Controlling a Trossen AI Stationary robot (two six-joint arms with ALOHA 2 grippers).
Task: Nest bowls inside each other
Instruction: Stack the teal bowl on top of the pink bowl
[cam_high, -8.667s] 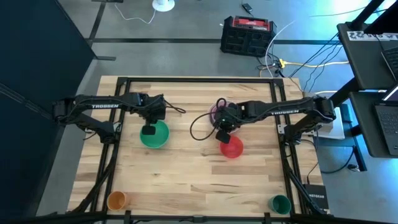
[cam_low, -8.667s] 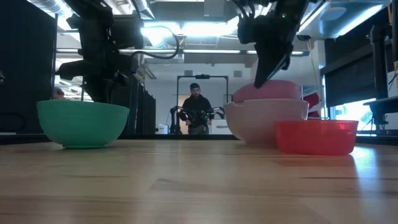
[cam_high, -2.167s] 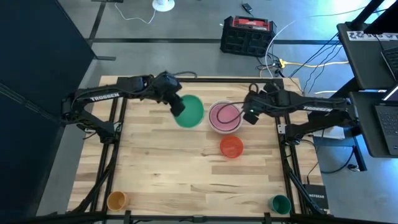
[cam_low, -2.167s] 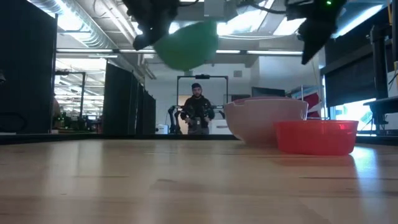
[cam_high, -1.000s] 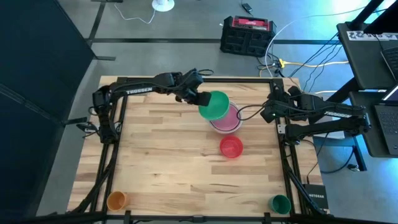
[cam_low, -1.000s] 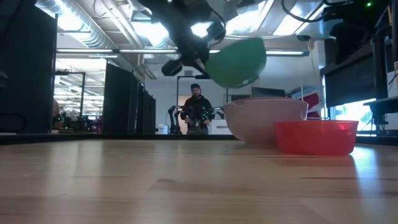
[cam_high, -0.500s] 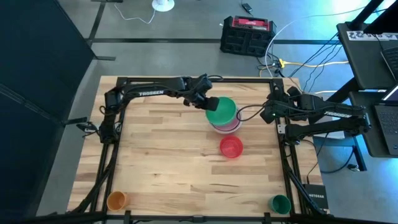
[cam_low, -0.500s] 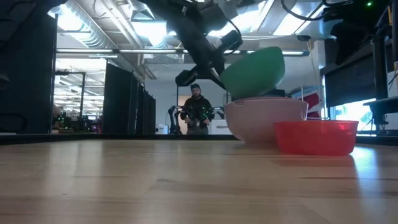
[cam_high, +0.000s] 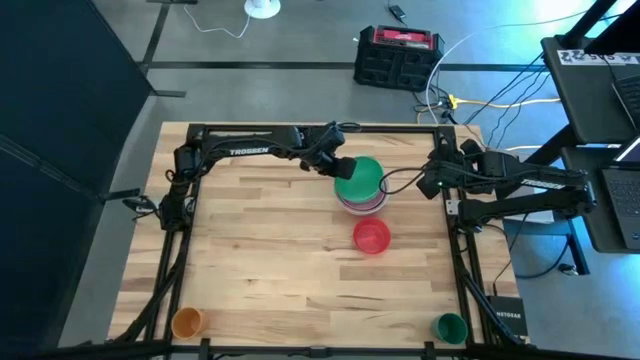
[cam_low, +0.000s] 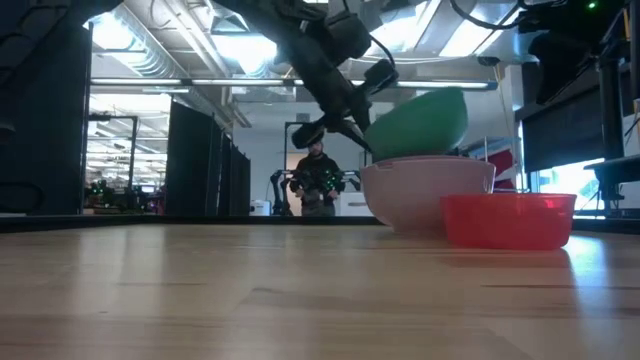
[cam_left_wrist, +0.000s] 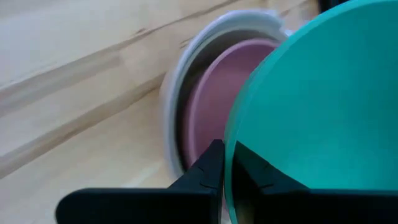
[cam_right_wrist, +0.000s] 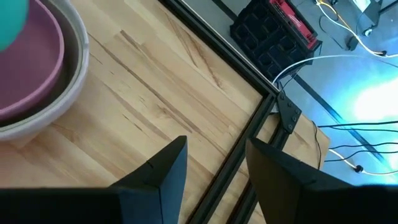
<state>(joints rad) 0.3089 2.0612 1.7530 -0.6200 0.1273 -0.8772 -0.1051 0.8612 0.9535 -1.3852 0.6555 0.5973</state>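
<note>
My left arm stretches along the far edge toward centre, its end effector (cam_high: 343, 167) clamped tight, at about twelve o'clock. My right arm is folded back at about two o'clock, its end effector (cam_right_wrist: 211, 163) partly open, gripping nothing.

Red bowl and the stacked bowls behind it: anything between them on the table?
Nothing. In the high view only a narrow strip of bare wood separates the red bowl from the stack under the green bowl.
</note>
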